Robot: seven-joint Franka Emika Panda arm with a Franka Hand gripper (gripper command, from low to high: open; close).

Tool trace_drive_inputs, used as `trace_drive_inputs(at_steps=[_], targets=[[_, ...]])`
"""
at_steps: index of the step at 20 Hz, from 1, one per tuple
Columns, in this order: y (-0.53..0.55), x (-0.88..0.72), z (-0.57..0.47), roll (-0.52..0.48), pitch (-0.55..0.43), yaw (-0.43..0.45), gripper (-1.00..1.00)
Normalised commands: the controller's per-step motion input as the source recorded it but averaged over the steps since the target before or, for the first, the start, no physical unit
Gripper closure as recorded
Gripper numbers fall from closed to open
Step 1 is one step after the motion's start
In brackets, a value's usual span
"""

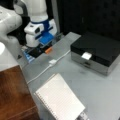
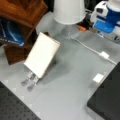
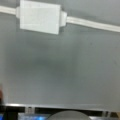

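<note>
The arm (image 1: 35, 10) is made of smooth, rounded white segments with a glossy shell. At its end there is a white block with a bright blue band around it and a small dark round spot on its side; this shows in both front views. Under the block sits the tool (image 1: 41, 48), which has a blue front part and a darker, almost black lower part. A small orange piece (image 1: 48, 50) sits beside it.
</note>
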Motion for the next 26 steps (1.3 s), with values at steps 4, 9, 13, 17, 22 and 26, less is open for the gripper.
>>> trace_drive_inputs(at_steps=[4,9,13,17,22,26], targets=[[0.03,-0.08,-0.21,0.093,-0.136,-0.016,1.00],[0.01,-0.13,-0.25,0.107,-0.150,-0.009,1.00],[-0.03,-0.18,-0.28,0.093,-0.156,-0.009,1.00],[-0.05,-0.22,-0.32,0.074,-0.169,-0.013,1.00],[-0.10,-0.31,-0.39,0.067,-0.204,-0.009,1.00],[-0.18,-0.41,-0.48,0.066,-0.294,-0.002,1.00]])
